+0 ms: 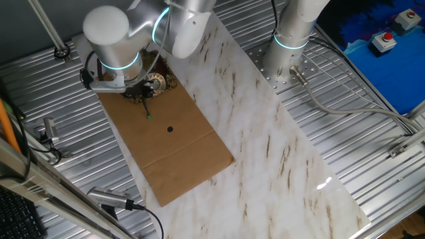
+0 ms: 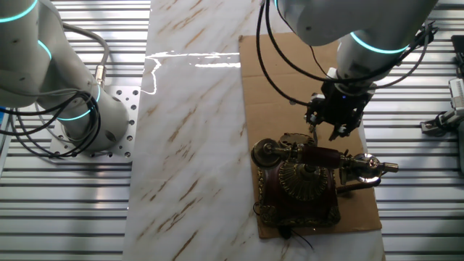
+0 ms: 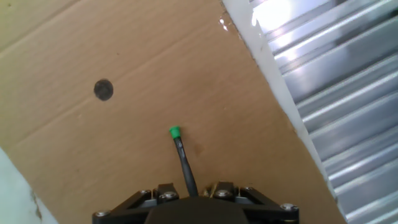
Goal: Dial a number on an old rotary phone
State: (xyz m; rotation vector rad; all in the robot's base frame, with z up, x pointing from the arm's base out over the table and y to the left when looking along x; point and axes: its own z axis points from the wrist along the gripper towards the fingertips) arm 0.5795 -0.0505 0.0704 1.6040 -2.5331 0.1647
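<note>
1. Your arm (image 1: 116, 36) reaches over the cardboard sheet (image 1: 179, 153), wrist pointing down.
2. Your gripper (image 2: 335, 125) is clamped on a thin black stick (image 3: 184, 163); its green tip (image 3: 175, 131) hangs above bare cardboard.
3. The phone (image 2: 301, 185) sits at the sheet's end, just beside the gripper, untouched.

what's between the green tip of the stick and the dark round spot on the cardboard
Only bare brown cardboard lies between the green stick tip and the dark spot; the hand view shows it best.
</note>
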